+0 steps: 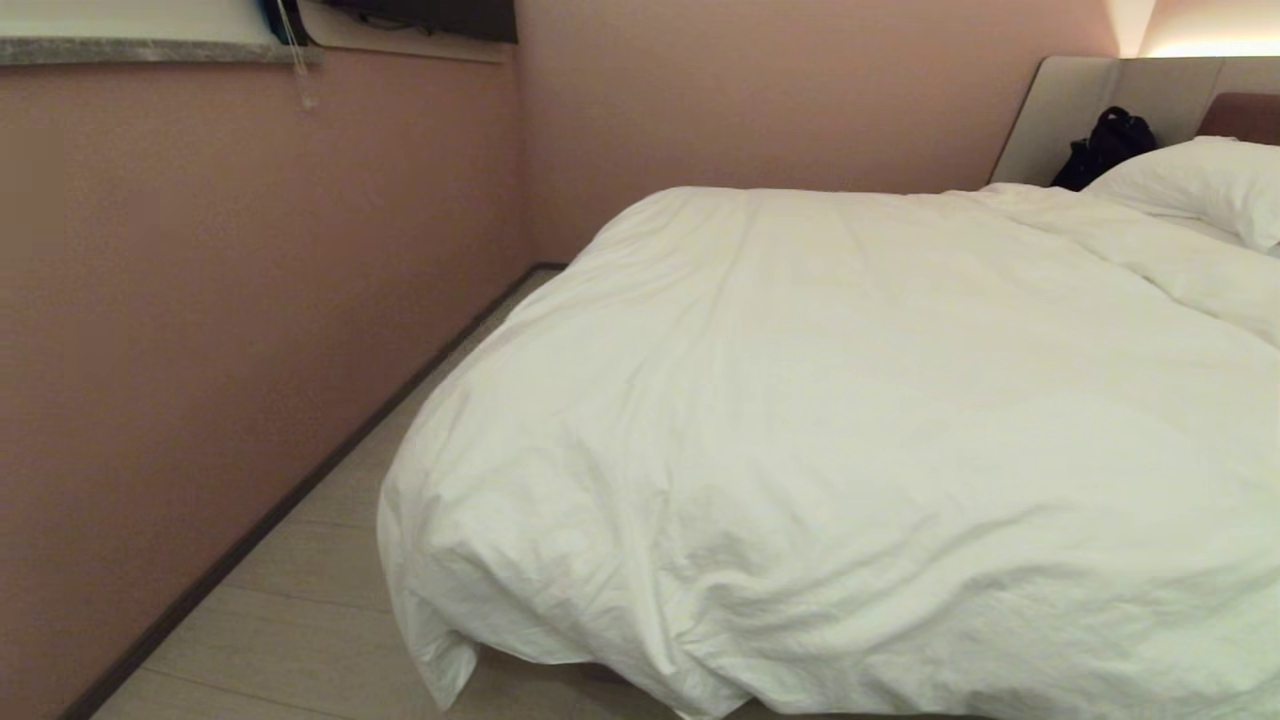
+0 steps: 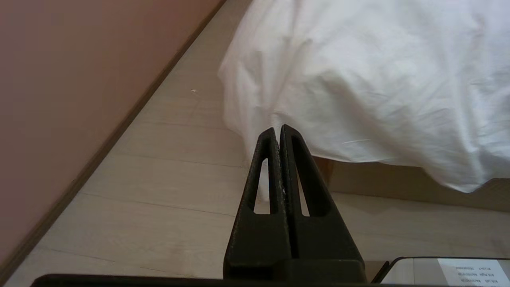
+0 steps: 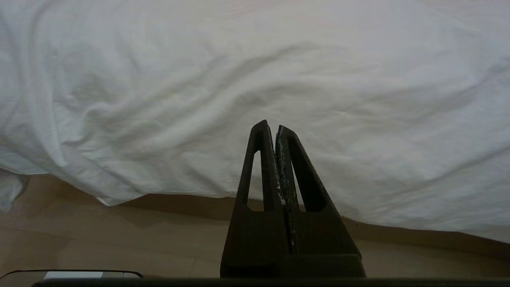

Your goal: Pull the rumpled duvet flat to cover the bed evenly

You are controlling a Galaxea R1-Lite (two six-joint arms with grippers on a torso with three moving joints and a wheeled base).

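The duvet (image 1: 850,430) lies rumpled across the bed (image 2: 398,179), its corner drooping toward the floor (image 1: 320,620). The left claw (image 2: 278,129) and right claw (image 3: 270,125) hang closed and empty; a shallow pinch could slip off.

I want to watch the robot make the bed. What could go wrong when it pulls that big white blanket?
Maybe three things. The duvet already hangs low over the bed's near corner, almost to the floor, so another tug this way could drag it down. The left gripper and right gripper are both shut and hold nothing, so they must open first or they will only push the cloth. Near the pillow the duvet looks bunched, and pulling could leave that end uneven.
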